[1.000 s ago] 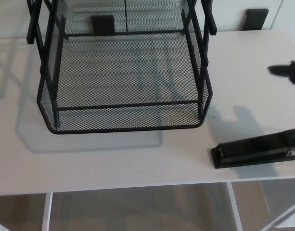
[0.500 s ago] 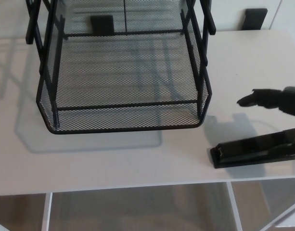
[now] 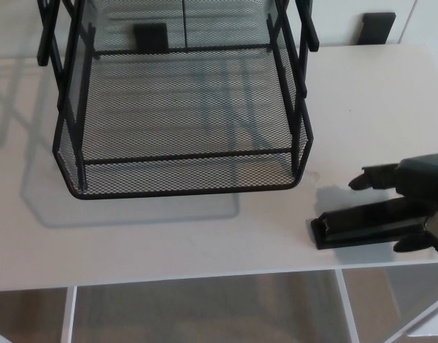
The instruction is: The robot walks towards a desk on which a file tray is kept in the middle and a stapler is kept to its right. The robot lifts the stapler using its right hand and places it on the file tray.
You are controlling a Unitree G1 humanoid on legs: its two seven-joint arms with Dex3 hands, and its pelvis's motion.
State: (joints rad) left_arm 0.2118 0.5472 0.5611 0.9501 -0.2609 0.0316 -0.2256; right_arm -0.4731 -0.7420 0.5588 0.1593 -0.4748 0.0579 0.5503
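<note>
Desk (image 3: 204,243) | stapler (image 3: 361,223) (lying flat) | right hand (image 3: 419,180) straddling its rear

The file tray (image 3: 190,191) is matt black metal mesh on wire framing. The desk (image 3: 168,243) is smooth, white and faintly sheeny. The stapler (image 3: 361,223) looks glossy black.

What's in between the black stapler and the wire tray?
Nothing. In the head view, only bare white desk, with some shadow on it, lies between the stapler and the file tray.
</note>
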